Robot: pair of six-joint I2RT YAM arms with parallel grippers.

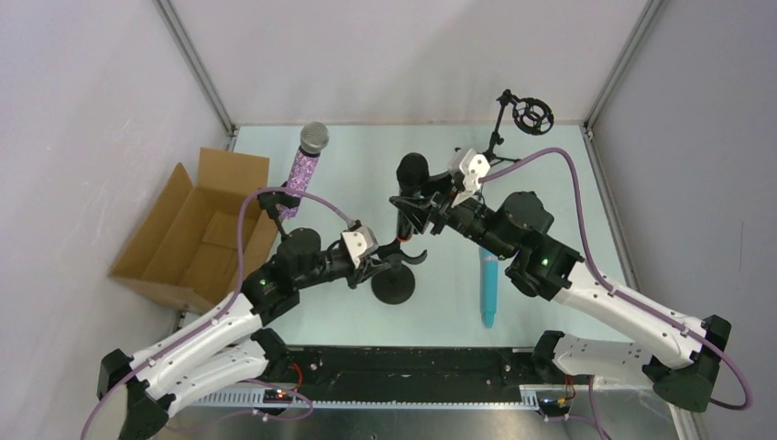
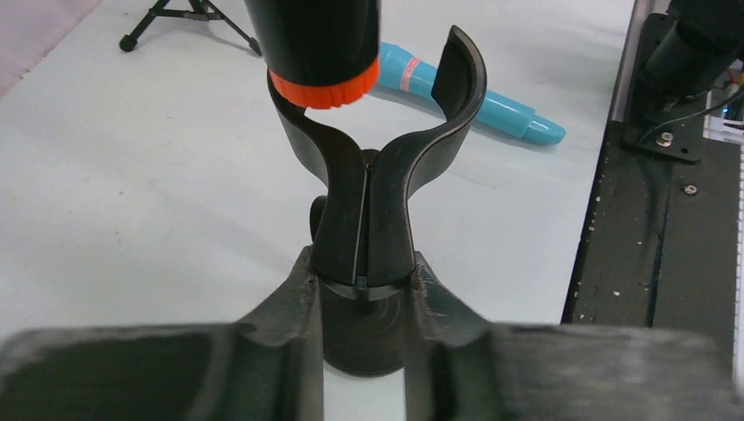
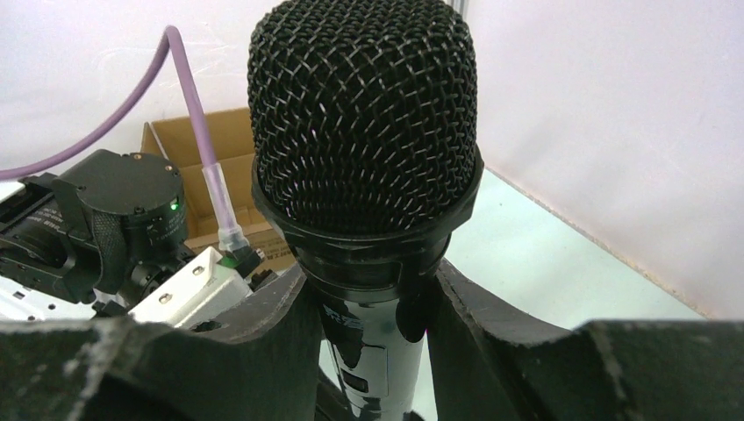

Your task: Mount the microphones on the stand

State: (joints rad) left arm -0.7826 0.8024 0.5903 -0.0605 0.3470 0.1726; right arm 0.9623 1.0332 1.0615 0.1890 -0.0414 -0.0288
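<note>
Black mic: we are holding it upright over the middle of the table, with the mesh head up and the orange-red end down.
Its lower end: it is hanging at the mouth of the clip, just over one prong. We cannot tell whether the two are touching.
Right gripper: we are clamping it narrowly on the black mic's body just under the head, one finger pressing on each side.
Clip: the U-shaped cradle is opening upward, and its two prongs are curving apart at the top of the stand.
Left gripper: we are pinching the clip's neck with it. The fingers are squeezing in from both sides, low on the clip.
Stand: its round black base is sitting on the table near the front edge, between our two arms.
Blue mic: it is lying flat on the table to the right of the stand, apart from it and under our right arm.
Purple mic: it is leaning at the left of the table, silver head toward the far wall. Its lower end is sitting in a black holder beside the box.
Box: the cardboard carton is lying open at the table's left edge.
Ring mount: it is standing on a thin black post at the far right corner.
</note>
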